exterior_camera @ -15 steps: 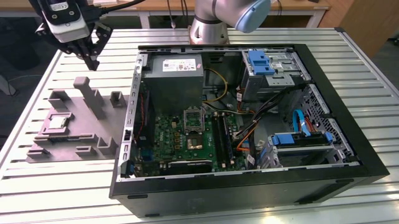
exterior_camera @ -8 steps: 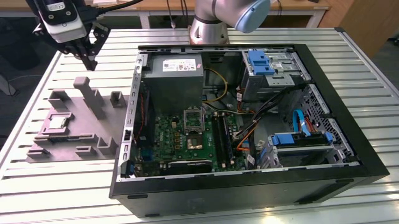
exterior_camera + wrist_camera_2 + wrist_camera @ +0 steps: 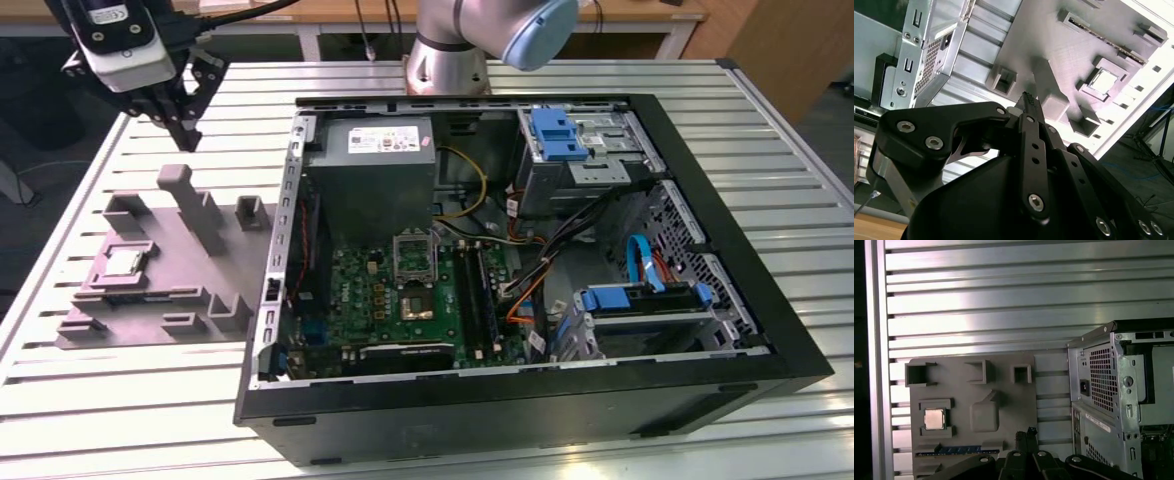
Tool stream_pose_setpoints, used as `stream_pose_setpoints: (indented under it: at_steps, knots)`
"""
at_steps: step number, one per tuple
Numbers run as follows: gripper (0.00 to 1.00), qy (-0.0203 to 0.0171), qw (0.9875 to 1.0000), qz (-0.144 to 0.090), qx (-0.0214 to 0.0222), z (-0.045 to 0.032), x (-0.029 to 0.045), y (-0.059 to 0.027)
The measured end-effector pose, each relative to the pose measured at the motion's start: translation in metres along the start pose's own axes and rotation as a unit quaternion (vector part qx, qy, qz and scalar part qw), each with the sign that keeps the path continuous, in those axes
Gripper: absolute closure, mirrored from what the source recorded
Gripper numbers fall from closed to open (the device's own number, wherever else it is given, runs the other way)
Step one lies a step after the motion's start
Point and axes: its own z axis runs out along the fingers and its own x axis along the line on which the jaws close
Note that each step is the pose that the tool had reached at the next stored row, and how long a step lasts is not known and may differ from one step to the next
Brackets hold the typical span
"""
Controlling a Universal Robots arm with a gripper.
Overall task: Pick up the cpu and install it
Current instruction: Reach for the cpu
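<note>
Exterior view: hand hangs above grey tray's far end, fingers together, empty. cpu lies flat in tray's square pocket, on the exterior view's left of PC case. Likely light, stiff, fragile. Grip opposite edges.

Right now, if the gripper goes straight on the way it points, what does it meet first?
Probably the grey tray, close beside its tall block, not the cpu; depth is unclear.

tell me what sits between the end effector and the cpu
In the first wrist view, a raised grey block of the tray stands between the end effector and the cpu.
</note>
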Motion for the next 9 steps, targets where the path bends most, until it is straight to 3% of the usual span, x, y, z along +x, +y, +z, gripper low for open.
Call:
stream_pose_setpoints:
  at_steps: [1,2,9]
  knots:
    - [0.89,0.0000,1.0000,0.000,0.0001,0.0002,0.0072,-0.0005]
    - [0.89,0.0000,1.0000,0.000,0.0000,0.0003,0.0092,-0.0007]
    - [0.89,0.0000,1.0000,0.000,0.0000,0.0005,0.0134,-0.0011]
